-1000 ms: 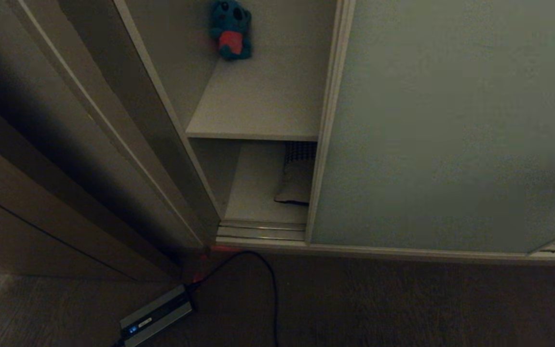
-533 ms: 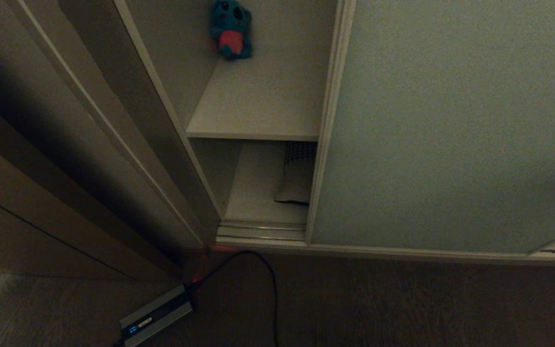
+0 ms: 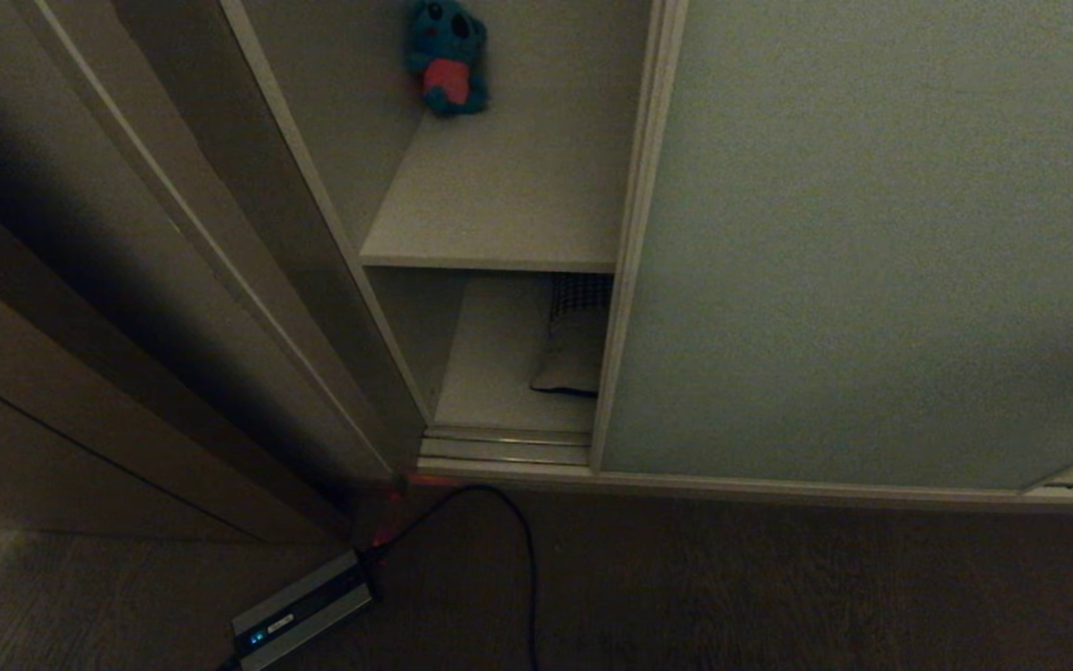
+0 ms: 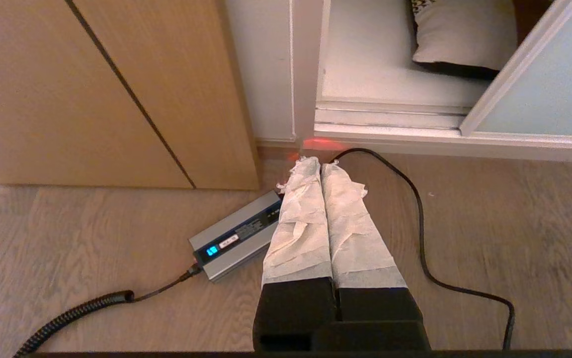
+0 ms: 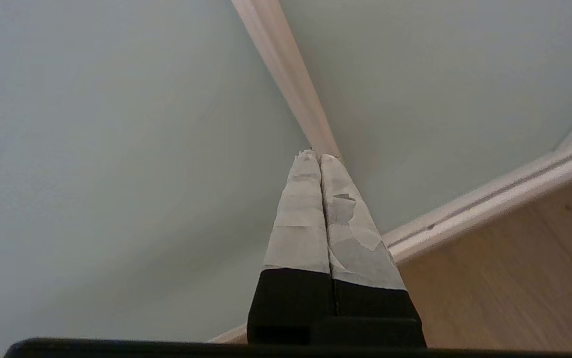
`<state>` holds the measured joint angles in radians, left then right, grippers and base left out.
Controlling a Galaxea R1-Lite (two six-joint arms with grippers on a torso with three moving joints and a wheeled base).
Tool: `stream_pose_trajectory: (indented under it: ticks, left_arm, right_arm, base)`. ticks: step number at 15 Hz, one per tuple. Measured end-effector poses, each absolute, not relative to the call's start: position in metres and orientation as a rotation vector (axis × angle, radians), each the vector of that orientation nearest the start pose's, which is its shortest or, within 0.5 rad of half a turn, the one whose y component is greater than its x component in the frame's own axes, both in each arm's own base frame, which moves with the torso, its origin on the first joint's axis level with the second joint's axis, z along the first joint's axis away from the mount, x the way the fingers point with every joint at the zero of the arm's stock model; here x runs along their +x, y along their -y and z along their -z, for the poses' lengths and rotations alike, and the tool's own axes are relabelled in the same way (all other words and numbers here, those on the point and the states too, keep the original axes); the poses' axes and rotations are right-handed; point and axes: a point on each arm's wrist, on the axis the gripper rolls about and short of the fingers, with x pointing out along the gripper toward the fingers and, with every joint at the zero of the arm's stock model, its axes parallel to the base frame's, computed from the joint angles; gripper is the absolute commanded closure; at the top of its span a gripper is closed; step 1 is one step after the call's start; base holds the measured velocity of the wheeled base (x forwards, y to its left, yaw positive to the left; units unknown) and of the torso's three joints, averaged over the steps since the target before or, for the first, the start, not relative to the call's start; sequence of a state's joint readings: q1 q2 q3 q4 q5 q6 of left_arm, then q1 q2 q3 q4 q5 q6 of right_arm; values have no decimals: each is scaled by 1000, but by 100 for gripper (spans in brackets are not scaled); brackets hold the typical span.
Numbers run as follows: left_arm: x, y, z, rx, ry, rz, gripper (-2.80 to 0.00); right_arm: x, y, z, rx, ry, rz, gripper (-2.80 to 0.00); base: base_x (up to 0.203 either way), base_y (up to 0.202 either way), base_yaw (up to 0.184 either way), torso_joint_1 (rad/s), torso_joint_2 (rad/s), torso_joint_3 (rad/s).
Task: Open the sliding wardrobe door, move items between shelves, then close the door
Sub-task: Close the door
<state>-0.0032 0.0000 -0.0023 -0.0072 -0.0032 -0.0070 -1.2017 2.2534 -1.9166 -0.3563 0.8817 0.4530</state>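
Resting on a flat off-white shelf (image 3: 499, 205), fuzzy teal koala plush (image 3: 447, 58).

1. One teal koala plush (image 3: 447, 56).
2. One cushion (image 3: 575, 335) — partly hidden by the door.
3. Two shelves — upper shelf (image 3: 499, 214), lower shelf (image 3: 499, 363).
4. One grey power adapter (image 3: 303, 610).
5. One black cable (image 3: 527, 568).

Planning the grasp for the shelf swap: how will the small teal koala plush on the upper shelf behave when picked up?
The small teal koala plush with pink belly looks soft and stuffed, so it will probably squash and give under a pinch. It seems light for its size. Sitting upright at the off-white upper shelf's back, it may topple if nudged.
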Motion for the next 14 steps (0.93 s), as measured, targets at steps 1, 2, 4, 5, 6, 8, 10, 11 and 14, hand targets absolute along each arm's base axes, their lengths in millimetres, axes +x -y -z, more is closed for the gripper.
stream_pose_trajectory:
  ticks: [1,2,4,5,6,8,10,11,14]
  left_arm:
    - [-23,0,-77,-7,9,6,0]
    - [-23,0,-77,-7,9,7,0]
    - [-23,0,-77,-7,9,6,0]
    - [-23,0,-77,-7,9,6,0]
    - [-23,0,-77,-7,9,6,0]
    - [-23,0,-77,-7,9,6,0]
    - [-23,0,-77,-8,9,6,0]
    - [-23,0,-77,-7,9,6,0]
    - [-23,0,-77,-7,10,6,0]
  right_arm:
    - [191,436,-244,433,83,314,0]
    - [195,437,-240,439,80,313,0]
    - [202,436,-236,446,74,304,0]
    - [205,435,-235,446,74,300,0]
    - [207,435,-235,445,74,299,0]
    - [211,434,-233,444,73,292,0]
    - [214,435,-230,439,76,286,0]
    - [216,435,-229,441,74,284,0]
    - [219,434,-229,439,76,284,0]
  base:
    - [0,0,0,0,0,0]
    - [0,0,0,0,0,0]
    - [0,0,0,0,0,0]
    - [0,0,0,0,0,0]
    - [0,0,0,0,0,0]
    - [0,0,0,0,0,0]
    - [0,0,0,0,0,0]
    - [0,0,0,0,0,0]
    - [0,0,0,0,0,0]
